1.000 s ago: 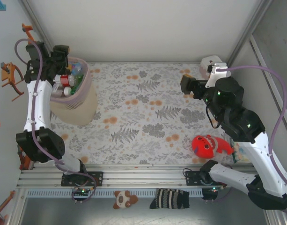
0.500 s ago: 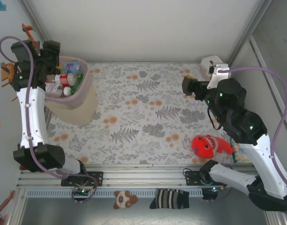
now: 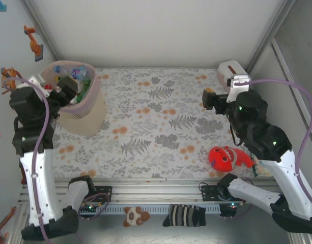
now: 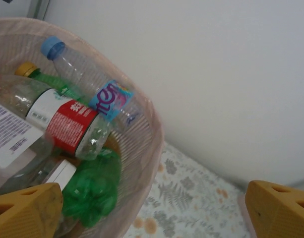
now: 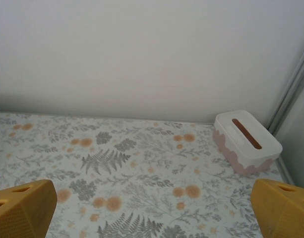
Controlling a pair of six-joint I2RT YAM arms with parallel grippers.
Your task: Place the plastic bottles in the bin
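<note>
plastic bottles lie in the bin, left fingers spread wide

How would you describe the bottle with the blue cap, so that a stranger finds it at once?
Find the pale-pink bin at the far left corner of the table. On top, along its rim, lies a clear bottle. Its light-blue cap and blue label set it apart from the neighbouring bottle with the red-and-white label.

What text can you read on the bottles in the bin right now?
Blue-capped clear bottle, blue label: pink letters, perhaps "ten", partly turned away.
Bottle with red label: white marks, too blurred to read.
Bottle with white label: fine print, too small to read.
</note>
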